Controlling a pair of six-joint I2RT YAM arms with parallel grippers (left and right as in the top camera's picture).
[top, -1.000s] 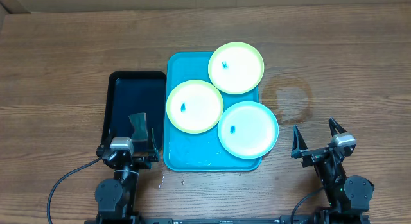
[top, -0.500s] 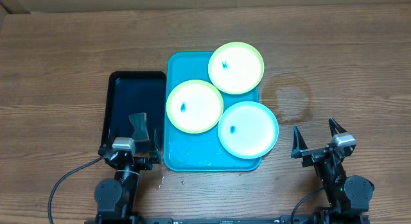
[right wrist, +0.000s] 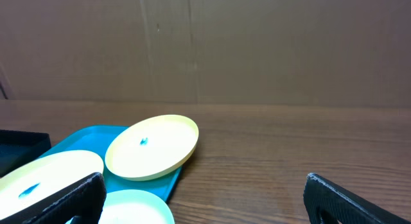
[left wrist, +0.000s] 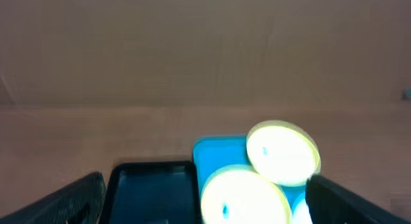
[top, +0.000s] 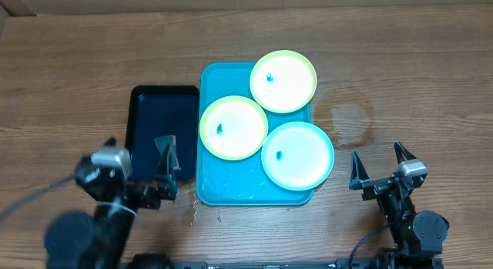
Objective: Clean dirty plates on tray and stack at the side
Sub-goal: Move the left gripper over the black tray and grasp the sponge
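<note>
Your left pincer (left wrist: pixel 204 185), spread and empty, has just lifted leftward off its rest while the right pincer (top: pixel 377 155), also spread, stays parked, leaving the plates (top: pixel 233 128) on the tray (top: pixel 231 189) untouched.

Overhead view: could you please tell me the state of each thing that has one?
far yellow-green plate, dirty, blue smear, overhangs the far rim of the tray
middle yellow-green plate, dirty, blue smear, inside the tray
cyan plate, dirty, blue smear, overhangs the tray's right rim
tray, holds all three plates, none stacked aside yet
black tray, holds one grey object
left gripper, open, empty
right gripper, open, empty
</note>
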